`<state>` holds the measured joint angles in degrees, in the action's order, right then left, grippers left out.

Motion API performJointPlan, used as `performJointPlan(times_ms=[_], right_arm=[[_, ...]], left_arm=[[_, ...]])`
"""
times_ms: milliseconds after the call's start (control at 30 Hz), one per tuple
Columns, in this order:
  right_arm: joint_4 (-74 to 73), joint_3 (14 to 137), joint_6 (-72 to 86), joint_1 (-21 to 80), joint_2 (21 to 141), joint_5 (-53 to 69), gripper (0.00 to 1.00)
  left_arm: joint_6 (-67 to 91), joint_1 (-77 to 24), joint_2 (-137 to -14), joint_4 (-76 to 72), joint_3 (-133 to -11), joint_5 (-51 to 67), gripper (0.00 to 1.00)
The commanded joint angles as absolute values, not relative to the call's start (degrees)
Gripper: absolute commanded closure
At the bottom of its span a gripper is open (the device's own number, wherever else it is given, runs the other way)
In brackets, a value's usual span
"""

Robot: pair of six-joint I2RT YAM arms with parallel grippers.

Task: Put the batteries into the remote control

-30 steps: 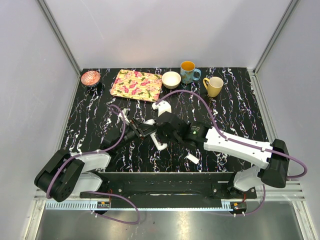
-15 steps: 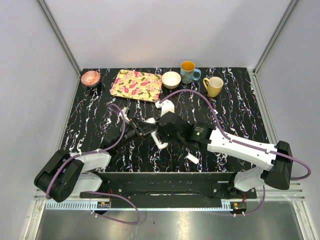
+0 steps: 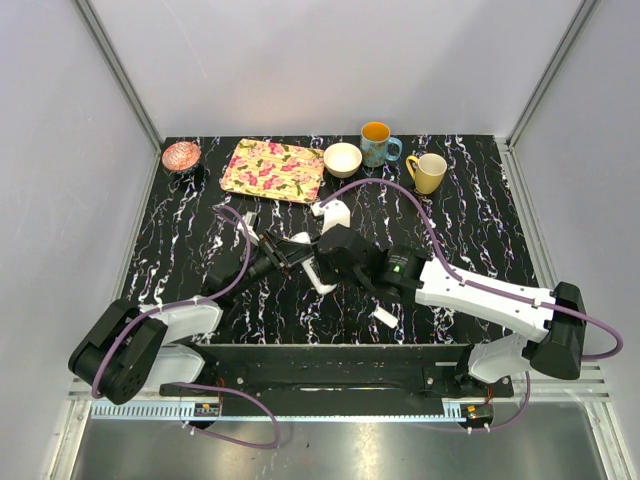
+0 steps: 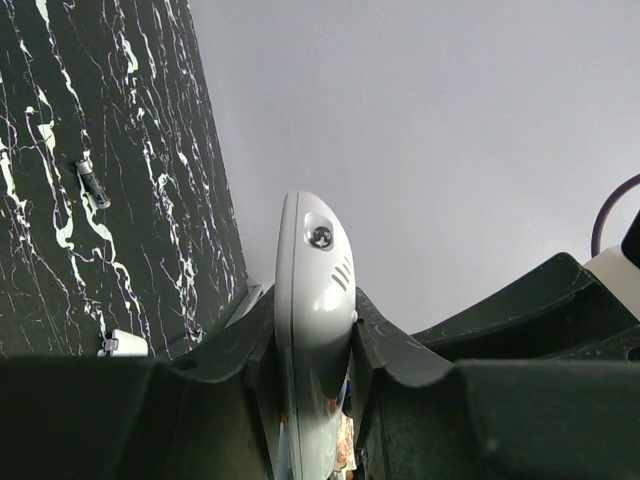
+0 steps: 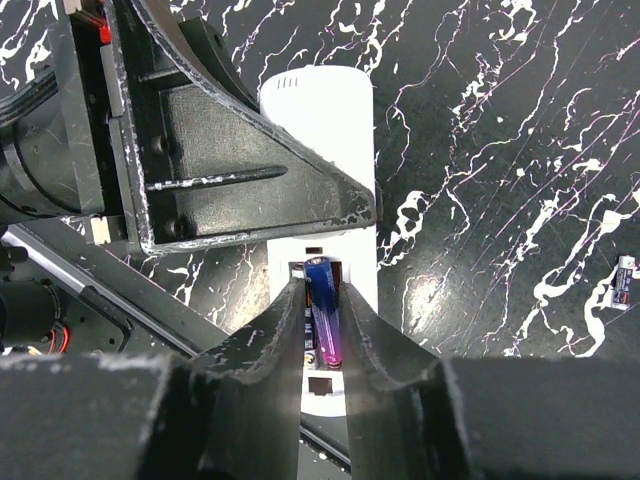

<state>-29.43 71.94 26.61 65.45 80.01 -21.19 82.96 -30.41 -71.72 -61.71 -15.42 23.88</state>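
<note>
The white remote control (image 5: 325, 130) lies back-up over the black marble table, and my left gripper (image 4: 312, 330) is shut on its edges, with one finger (image 5: 220, 160) across it. In the top view the remote control (image 3: 322, 285) sits between both grippers at the table's middle. A blue-purple battery (image 5: 325, 310) lies in the open compartment between the fingers of my right gripper (image 5: 322, 300). Those jaws stand slightly apart, with a thin gap on the battery's left side. The label of a second battery shows beside it in the compartment.
A loose white cover (image 3: 385, 317) lies near the front edge. One spare battery (image 5: 623, 280) rests on the table to the right. Along the back stand a pink bowl (image 3: 181, 155), floral tray (image 3: 272, 170), white bowl (image 3: 343, 159), blue mug (image 3: 377, 144) and yellow mug (image 3: 428, 172).
My right arm has shifted a little to the right over the remote control. The left arm holds still.
</note>
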Motion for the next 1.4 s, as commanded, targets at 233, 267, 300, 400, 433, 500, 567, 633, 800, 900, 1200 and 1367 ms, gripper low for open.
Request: performJointPlan(times_ms=[233, 267, 300, 400, 433, 500, 567, 633, 800, 900, 1200, 1367], right_arm=[[-36.65, 72.95, 27.16, 65.83, 82.18, -24.61, 0.63], [-36.65, 73.21, 27.25, 65.92, 82.44, -24.78, 0.62], [-36.74, 73.3, 27.07, 65.83, 82.44, -24.87, 0.62], [-36.91, 74.96, 26.9, 65.83, 82.27, -25.4, 0.57], [-37.09, 75.32, 26.98, 65.92, 82.18, -25.49, 0.55], [-37.61, 76.81, 26.81, 65.83, 81.48, -25.66, 0.51], [-38.23, 77.52, 26.98, 65.83, 80.69, -25.66, 0.48], [-38.49, 78.05, 26.98, 65.92, 79.98, -25.66, 0.46], [-39.2, 77.87, 27.68, 65.83, 77.7, -25.05, 0.42], [-39.02, 77.61, 28.21, 65.92, 77.52, -24.52, 0.41], [-35.95, 75.94, 29.18, 65.92, 74.1, -25.75, 0.36], [-35.16, 76.29, 30.75, 65.83, 73.04, -22.25, 0.31]], left_arm=[[85.08, -30.85, -69.61, -71.46, -20.13, 23.29, 1.0], [84.9, -30.94, -69.7, -71.19, -20.13, 23.38, 1.0], [84.82, -31.02, -69.7, -71.19, -20.04, 23.38, 1.0], [84.73, -31.2, -70.05, -71.37, -19.87, 23.47, 1.0], [84.64, -31.11, -70.22, -71.37, -19.95, 23.47, 1.0], [84.55, -31.2, -70.57, -71.54, -19.86, 23.64, 1.0], [84.38, -31.11, -70.84, -71.63, -19.78, 23.73, 1.0], [84.38, -31.2, -71.1, -71.98, -19.51, 23.73, 1.0], [84.55, -31.11, -71.98, -72.95, -19.25, 23.64, 1.0], [84.55, -31.2, -72.42, -73.56, -19.25, 23.82, 1.0], [84.29, -31.2, -72.77, -73.57, -18.63, 23.91, 1.0], [83.76, -31.2, -73.65, -73.65, -18.63, 23.82, 1.0]])
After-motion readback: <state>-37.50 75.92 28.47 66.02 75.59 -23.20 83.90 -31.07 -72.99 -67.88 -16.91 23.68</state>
